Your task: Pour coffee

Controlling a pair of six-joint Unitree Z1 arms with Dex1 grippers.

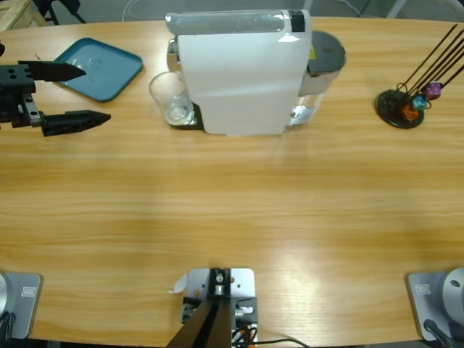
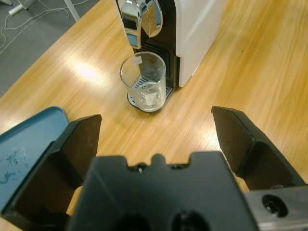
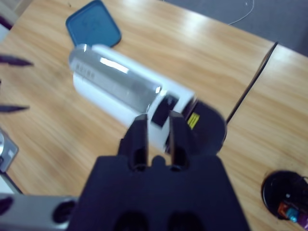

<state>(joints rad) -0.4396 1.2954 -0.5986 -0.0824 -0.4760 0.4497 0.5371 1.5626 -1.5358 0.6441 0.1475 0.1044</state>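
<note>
Grey floor (image 2: 43, 43) with white cables (image 2: 19, 24)

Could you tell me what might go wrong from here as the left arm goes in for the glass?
The left end effector is open and aimed at the glass, which stands close under the spout against the coffee machine; a jaw could strike the machine or tip the glass. The glass is clear and smooth, so it may slip. The blue tray lies beside the approach path and could be nudged.

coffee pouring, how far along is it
Early. The glass stands on the drip tray under the spout of the coffee machine; little if any liquid shows in it. In hand: nothing. The left gripper is open, beside the blue tray, facing the glass; the right gripper hovers nearly shut above the machine. Left: grasping the glass and pouring.
</note>
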